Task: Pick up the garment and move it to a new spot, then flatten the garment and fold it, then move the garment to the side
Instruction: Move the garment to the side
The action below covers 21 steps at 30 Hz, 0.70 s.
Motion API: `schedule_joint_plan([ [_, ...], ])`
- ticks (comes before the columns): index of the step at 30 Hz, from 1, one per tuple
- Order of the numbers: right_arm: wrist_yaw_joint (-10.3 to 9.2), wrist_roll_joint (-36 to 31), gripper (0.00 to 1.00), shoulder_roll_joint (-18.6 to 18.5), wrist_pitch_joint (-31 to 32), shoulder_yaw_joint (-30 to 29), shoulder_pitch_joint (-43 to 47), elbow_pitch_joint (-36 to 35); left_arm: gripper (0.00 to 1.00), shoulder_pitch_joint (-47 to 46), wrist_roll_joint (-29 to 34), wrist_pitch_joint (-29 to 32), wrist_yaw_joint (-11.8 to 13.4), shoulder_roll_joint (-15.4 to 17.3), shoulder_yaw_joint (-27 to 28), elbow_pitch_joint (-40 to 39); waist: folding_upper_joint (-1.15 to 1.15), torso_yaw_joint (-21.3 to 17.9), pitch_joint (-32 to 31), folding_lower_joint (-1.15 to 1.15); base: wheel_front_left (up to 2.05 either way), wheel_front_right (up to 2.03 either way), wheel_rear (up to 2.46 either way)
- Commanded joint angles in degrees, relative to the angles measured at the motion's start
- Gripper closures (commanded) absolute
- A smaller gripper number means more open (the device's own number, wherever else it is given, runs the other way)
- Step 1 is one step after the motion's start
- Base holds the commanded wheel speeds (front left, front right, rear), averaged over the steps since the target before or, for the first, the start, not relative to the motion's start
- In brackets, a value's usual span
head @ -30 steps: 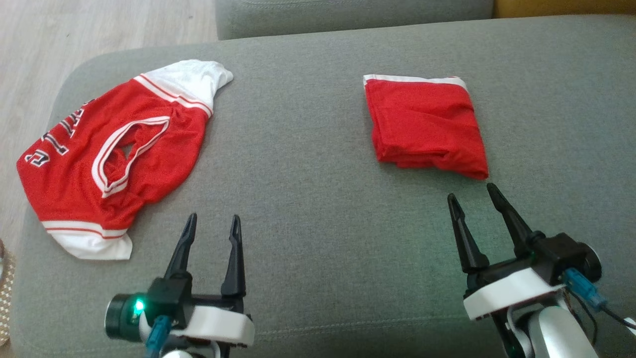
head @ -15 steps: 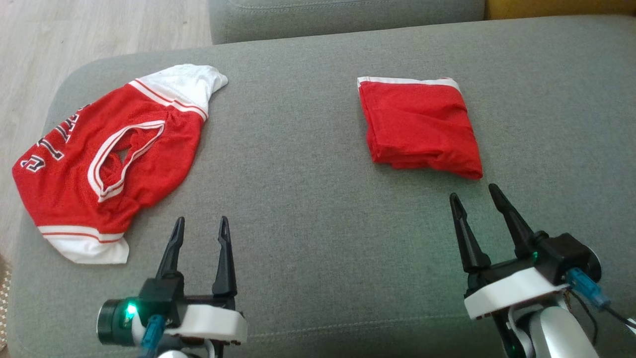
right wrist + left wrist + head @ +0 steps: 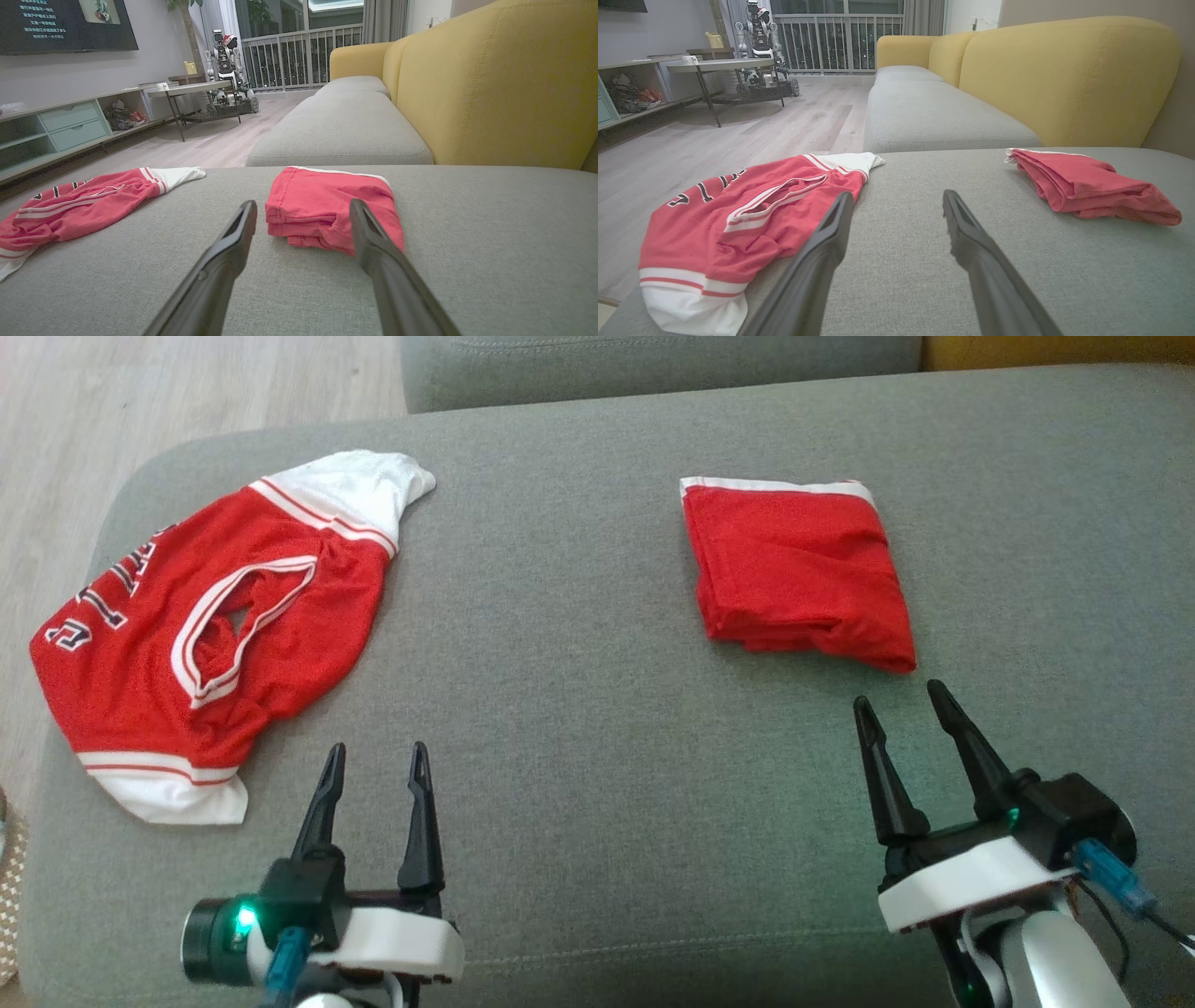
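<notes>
Working over a wide grey seat cushion [image 3: 597, 859], with pale wood floor [image 3: 140, 392] running off beyond its rounded corner and a second grey cushion [image 3: 653, 364] lying past the far edge. Holding the left gripper [image 3: 376, 749] low over the fabric with fingers parted and nothing between them, and holding the right gripper [image 3: 898, 694] likewise spread and empty. Finding the jersey [image 3: 187, 635] — red mesh with white bands and dark lettering — lying loose and rumpled ahead and to the left of the left gripper, near its fingertips but apart from them, one white hem lying by the cushion's edge. Finding the folded red garment [image 3: 803, 574] lying just ahead of the right gripper's fingertips, its near corner close to them but not touching, white trim running along the far side. Getting more of the room from the wrist views: a yellow sofa back [image 3: 1064, 79] rising behind the cushions, a balcony railing [image 3: 840, 42], a round table [image 3: 719, 65] with another robot [image 3: 759, 28] standing beyond it and, in the right wrist view, a dark screen [image 3: 65, 23] hanging above a low shelf unit [image 3: 70, 126]. Losing part of the jersey's lettering to folds, so not reading it; losing the jersey's near end at the right wrist view's left edge.
</notes>
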<state>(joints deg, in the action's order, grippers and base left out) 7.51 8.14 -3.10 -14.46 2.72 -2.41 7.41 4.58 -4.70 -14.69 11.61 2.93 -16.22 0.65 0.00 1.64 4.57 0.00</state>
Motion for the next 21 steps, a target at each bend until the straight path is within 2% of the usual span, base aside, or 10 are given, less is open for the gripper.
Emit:
schedule_joint_plan([
  [1, -0.02, 0.2, 0.00, 0.2, -0.5, 1.1, -0.9, -1.8, 0.00, -1.7, 0.0, -0.3, 0.4, -0.1, 1.6, -1.7, 0.00, 0.2, 0.3, 0.00, 0.00, 0.00, 0.00],
  [8, -0.02, 5.2, 0.00, 0.2, -0.5, -0.9, -5.0, 2.4, 0.00, -3.2, 0.9, -0.3, 0.8, -0.1, 0.1, -2.8, 0.00, 1.0, 3.9, 0.00, 0.00, 0.00, 0.00],
  [14, -0.02, 8.6, 0.00, 0.2, -0.3, -5.4, -16.8, 12.7, 0.00, -6.3, 0.0, -0.3, 1.0, -0.1, -2.3, -2.9, 0.00, 2.3, 9.4, 0.00, 0.00, 0.00, 0.00],
  [21, -0.02, 8.0, 0.00, -4.2, 8.6, -11.2, -31.3, 26.4, 0.00, -11.8, -0.6, -0.3, 0.9, -0.1, -5.9, -2.0, 0.00, 5.1, 15.3, 0.00, 0.00, 0.00, 0.00],
])
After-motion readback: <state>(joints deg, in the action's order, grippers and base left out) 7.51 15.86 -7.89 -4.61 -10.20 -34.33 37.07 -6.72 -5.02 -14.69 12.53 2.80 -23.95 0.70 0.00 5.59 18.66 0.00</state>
